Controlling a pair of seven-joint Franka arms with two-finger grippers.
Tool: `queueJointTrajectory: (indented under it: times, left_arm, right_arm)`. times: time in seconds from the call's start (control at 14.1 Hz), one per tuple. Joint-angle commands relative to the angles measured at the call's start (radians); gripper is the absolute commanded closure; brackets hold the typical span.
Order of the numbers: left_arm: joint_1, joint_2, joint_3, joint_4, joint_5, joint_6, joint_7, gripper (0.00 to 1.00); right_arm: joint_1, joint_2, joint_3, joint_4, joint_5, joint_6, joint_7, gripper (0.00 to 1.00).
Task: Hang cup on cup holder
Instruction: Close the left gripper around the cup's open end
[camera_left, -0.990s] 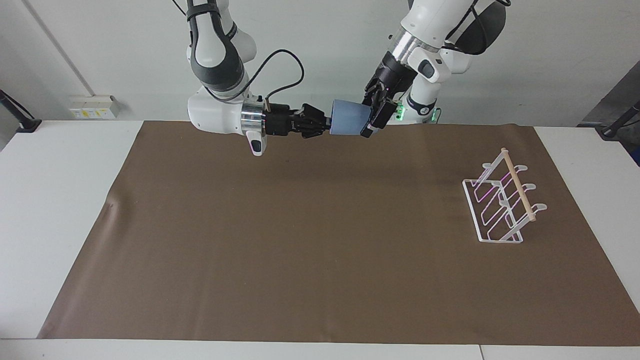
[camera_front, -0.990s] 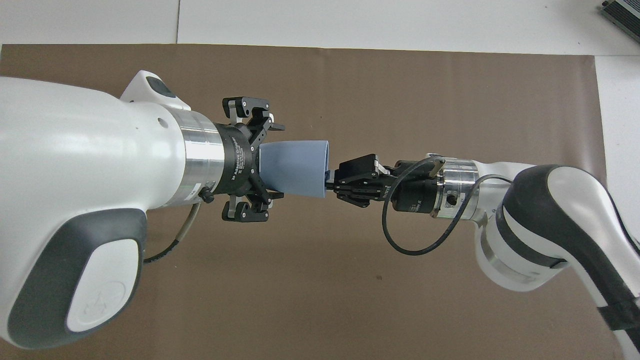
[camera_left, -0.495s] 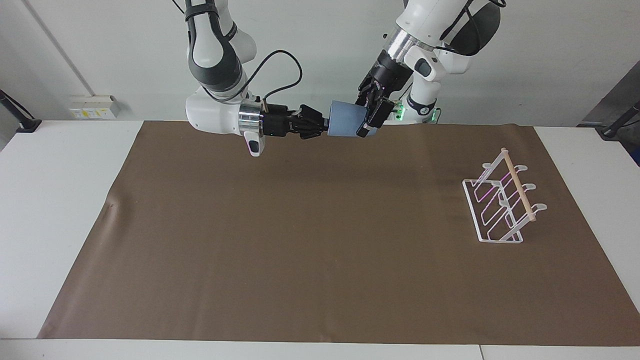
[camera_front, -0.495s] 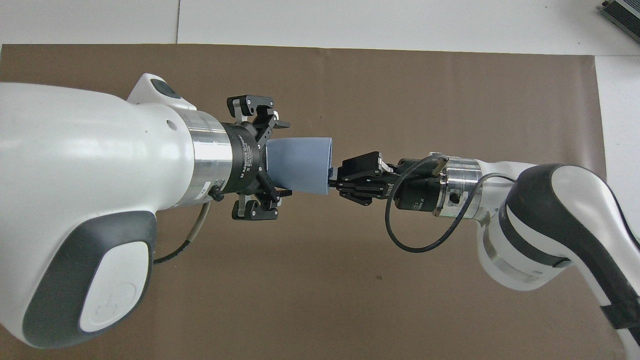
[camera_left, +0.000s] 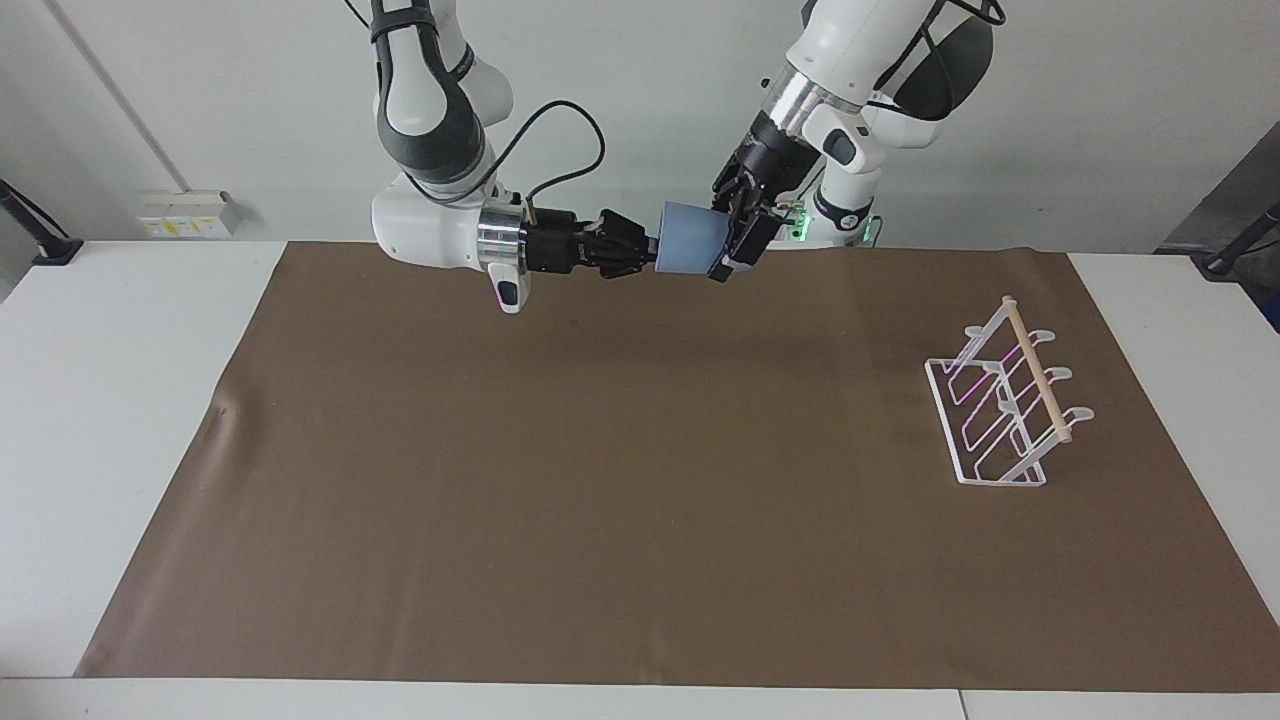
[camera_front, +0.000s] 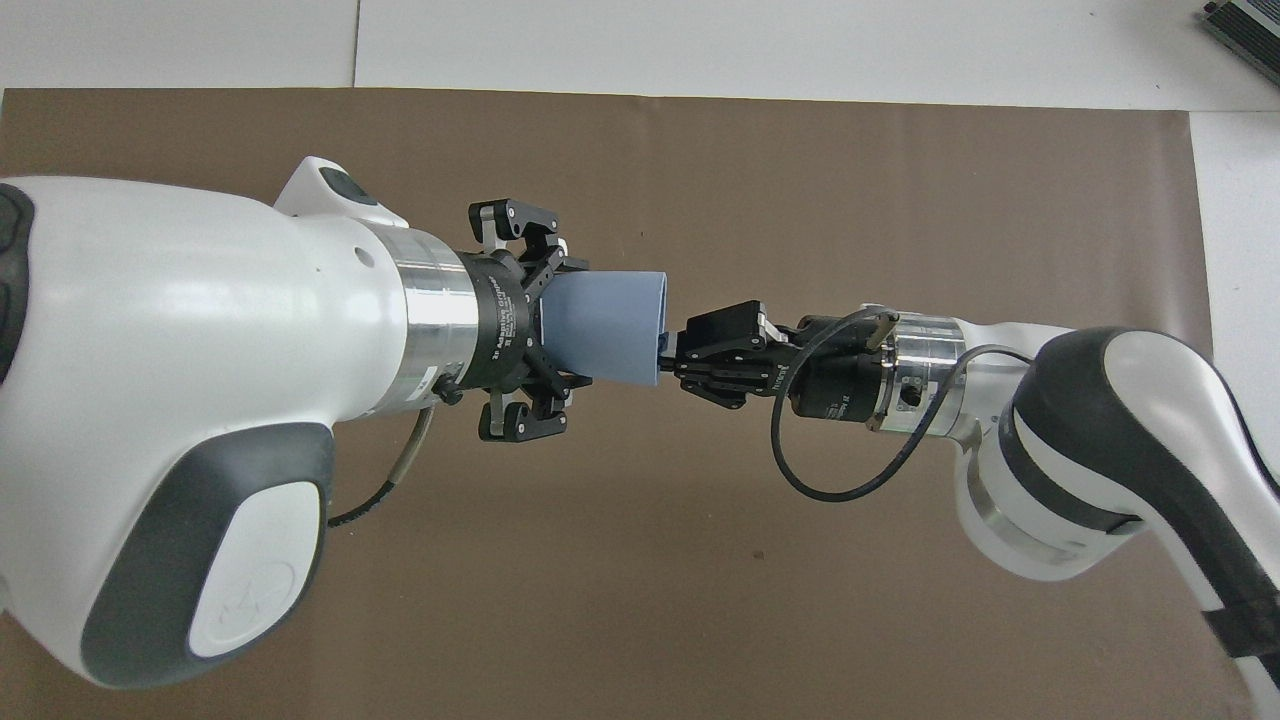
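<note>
The light-blue cup (camera_left: 690, 238) lies on its side in the air, over the robots' edge of the mat. My right gripper (camera_left: 652, 251) is shut on its rim, seen in the overhead view (camera_front: 668, 350). My left gripper (camera_left: 736, 238) is open and straddles the cup's narrower base end, with its jaws on either side of the cup (camera_front: 605, 325); in the overhead view this gripper (camera_front: 560, 325) sits close around it. The white wire cup holder (camera_left: 1005, 400) with a wooden dowel stands empty toward the left arm's end of the table. It does not show in the overhead view.
A brown mat (camera_left: 600, 480) covers most of the white table (camera_left: 90, 420). Only the cup holder stands on it. A grey device (camera_front: 1245, 25) lies at the table's corner farthest from the robots, toward the right arm's end.
My left gripper has slid further over the cup's base end, so more of the cup is covered. It has sunk slightly. The right gripper keeps its hold.
</note>
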Motion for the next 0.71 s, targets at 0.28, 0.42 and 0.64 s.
queueJointTrajectory:
  times: [0.28, 0.42, 0.64]
  left_arm:
    - [-0.010, -0.006, 0.008, -0.016, -0.010, 0.015, -0.003, 1.00]
    - [-0.013, -0.013, 0.008, -0.031, -0.010, 0.012, -0.001, 1.00]
    - [-0.001, -0.013, 0.009, -0.037, -0.016, 0.016, 0.025, 1.00]
  right_arm:
    - [-0.009, -0.026, 0.011, -0.022, 0.019, -0.015, 0.017, 1.00]
    - [-0.012, -0.026, 0.011, -0.019, 0.019, -0.023, 0.018, 0.83]
    - [-0.012, -0.028, 0.011, -0.019, 0.019, -0.023, 0.024, 0.37]
